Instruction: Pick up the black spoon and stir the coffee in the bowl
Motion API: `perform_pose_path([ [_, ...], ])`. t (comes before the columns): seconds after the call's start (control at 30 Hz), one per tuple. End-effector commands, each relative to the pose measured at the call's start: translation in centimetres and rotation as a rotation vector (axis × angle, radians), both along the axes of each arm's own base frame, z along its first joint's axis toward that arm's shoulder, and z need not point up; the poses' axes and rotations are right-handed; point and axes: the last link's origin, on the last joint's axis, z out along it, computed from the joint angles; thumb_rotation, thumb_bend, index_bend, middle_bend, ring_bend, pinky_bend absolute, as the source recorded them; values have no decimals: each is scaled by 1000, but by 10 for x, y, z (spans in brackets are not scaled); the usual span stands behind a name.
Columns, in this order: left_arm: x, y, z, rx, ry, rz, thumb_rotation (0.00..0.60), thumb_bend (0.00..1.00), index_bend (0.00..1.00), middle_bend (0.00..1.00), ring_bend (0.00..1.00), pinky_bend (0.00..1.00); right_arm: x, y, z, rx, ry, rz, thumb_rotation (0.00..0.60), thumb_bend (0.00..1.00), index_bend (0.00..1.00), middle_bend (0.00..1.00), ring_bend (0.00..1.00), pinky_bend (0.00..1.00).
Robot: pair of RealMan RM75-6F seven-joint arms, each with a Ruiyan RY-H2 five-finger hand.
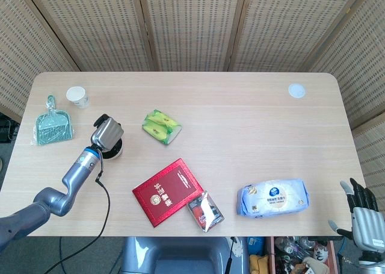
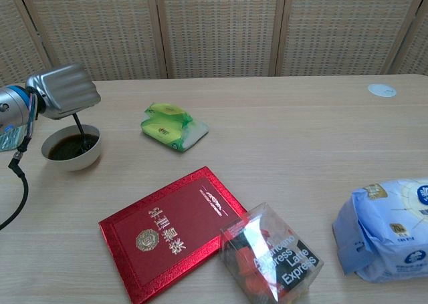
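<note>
My left hand [image 2: 64, 90] grips the black spoon [image 2: 80, 131] upright, so its tip dips into the coffee [image 2: 69, 146] in the bowl [image 2: 72, 160] directly beneath my fingers.

The table [image 2: 287, 117] is pale matt wood grain. Above the glossy white bowl [image 2: 72, 158], the left hand [image 2: 63, 90] shows brushed, ribbed silver metal, and the black spoon [image 2: 80, 129] under it looks like matt plastic, though it is thin to judge. Right of the bowl lies a shiny green wrapper [image 2: 172, 126]; nearer, a red booklet [image 2: 172, 228] with a textured, faintly glossy cover, and a clear smooth plastic box [image 2: 271, 253].
</note>
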Motion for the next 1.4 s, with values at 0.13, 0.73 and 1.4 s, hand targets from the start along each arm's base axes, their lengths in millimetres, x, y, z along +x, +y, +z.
perform_pose_path([
  [0.13, -8, 4, 5, 22, -1, 32, 600, 444, 668, 784, 710, 740, 1, 0, 0, 2, 1, 2, 600, 236, 0, 0, 0, 0],
  [0.73, -28, -21, 16, -11, -37, 57, 600, 445, 668, 784, 710, 740, 1, -1, -1, 4, -6, 13, 600, 236, 0, 0, 0, 0],
  [1.4, -7, 4, 6, 35, -29, 58, 600, 445, 668, 783, 710, 740, 0, 1, 1, -1, 4, -5, 600, 235, 0, 0, 0, 0],
])
